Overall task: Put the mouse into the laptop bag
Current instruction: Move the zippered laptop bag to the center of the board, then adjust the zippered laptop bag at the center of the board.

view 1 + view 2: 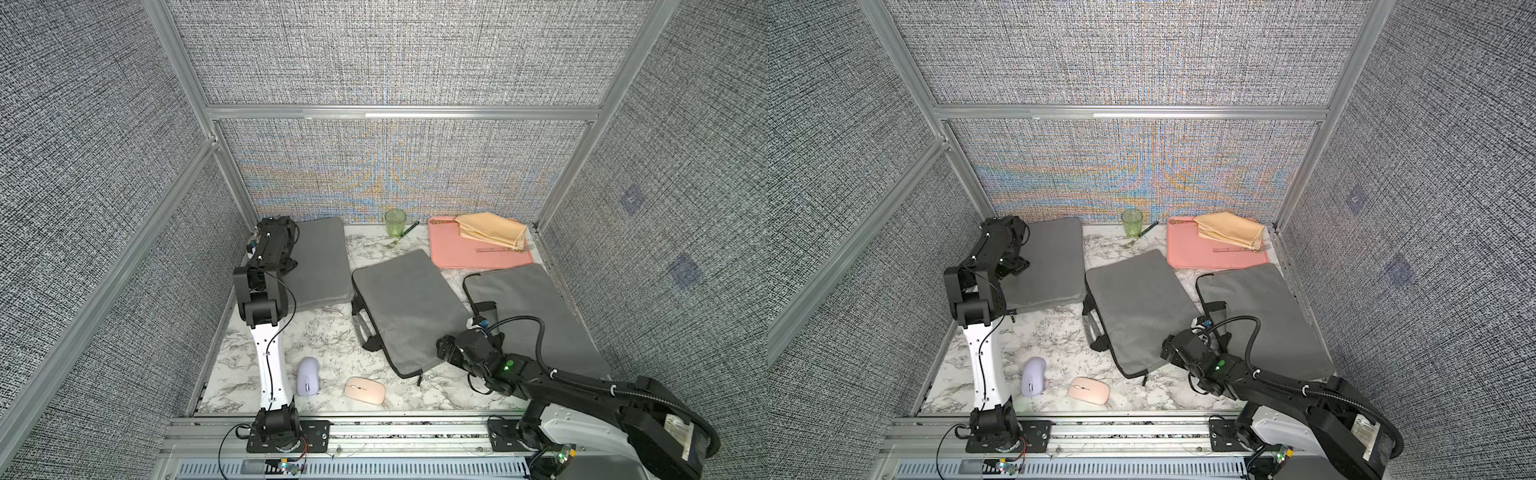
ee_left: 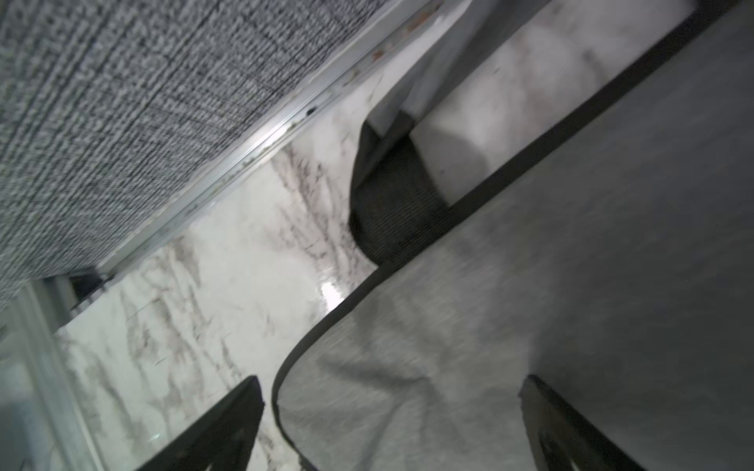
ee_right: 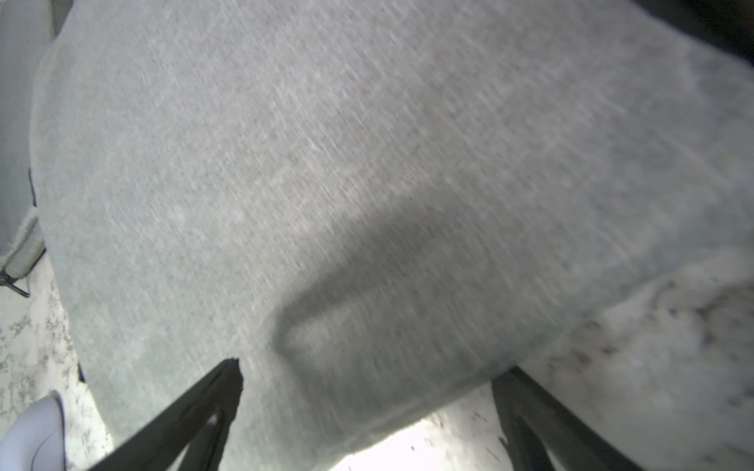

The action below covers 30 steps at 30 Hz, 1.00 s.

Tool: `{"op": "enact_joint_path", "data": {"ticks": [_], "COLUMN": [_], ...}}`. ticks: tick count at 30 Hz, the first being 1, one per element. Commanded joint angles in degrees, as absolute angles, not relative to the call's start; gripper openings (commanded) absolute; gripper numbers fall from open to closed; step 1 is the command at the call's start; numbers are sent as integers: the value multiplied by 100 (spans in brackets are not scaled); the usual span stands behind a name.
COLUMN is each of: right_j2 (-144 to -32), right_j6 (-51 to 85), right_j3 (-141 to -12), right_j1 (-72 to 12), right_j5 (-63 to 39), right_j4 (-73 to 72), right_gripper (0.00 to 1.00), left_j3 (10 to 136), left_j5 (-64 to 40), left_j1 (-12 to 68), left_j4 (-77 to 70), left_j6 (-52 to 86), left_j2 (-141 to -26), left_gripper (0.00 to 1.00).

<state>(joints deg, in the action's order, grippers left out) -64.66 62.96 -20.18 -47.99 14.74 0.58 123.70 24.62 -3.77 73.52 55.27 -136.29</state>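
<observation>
While both my jaws gape empty, the right one over the middle laptop bag [image 1: 409,307], the pink mouse [image 1: 365,390] likely needs grasping.

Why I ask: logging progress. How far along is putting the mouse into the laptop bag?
Done: nothing; the rounded lilac mouse and flat pink mouse lie on the marble tabletop, outside any bag. In hand: the open right hand is over the near corner of the middle grey fabric laptop bag; the open left hand over the left grey fabric bag. Left: grasping a mouse and getting it inside.
</observation>
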Motion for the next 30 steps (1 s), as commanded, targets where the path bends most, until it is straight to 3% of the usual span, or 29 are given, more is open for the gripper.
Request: {"op": "enact_joint_path", "data": {"ticks": [1, 5, 8, 9, 13, 17, 20, 27, 30], "right_j2": [-6733, -7224, -7599, -7727, -8077, -8040, -7833, -7561, -7360], "right_j6": [6507, 6610, 6508, 6445, 6215, 6072, 5926, 5186, 4835], "right_j3": [-2024, -2092, -2302, -2416, -2766, -2863, -2916, -3050, -3115], "right_j1": [-4800, -4709, -4587, -4535, -4400, -4303, -4130, -3695, -3716], "right_j5": [1378, 1391, 1306, 1258, 1169, 1247, 1399, 1482, 1226], "right_j4": [-129, -506, -639, -655, -627, -504, -159, 289, 683], "right_gripper": [99, 99, 97, 91, 40, 14, 1, 2, 27], "left_j3": [11938, 10028, 8124, 7525, 5206, 3977, 3417, 3063, 2993], "left_j5": [2288, 1885, 979, 625, -542, -854, -884, -1042, -945], "left_j1": [-309, -205, -75, -2, 644, 1720, 2415, 3524, 3782], "left_j4": [6795, 5470, 4229, 3744, 1998, 1148, 763, -157, -419], "left_j6": [5153, 4984, 4830, 4780, 4622, 4602, 4554, 5242, 5492], "left_j2": [-13065, -11370, -9695, -9123, -7388, -6330, -5954, -6215, -6540], "left_gripper": [99, 99, 99, 99, 99, 99, 99, 99, 99]}}
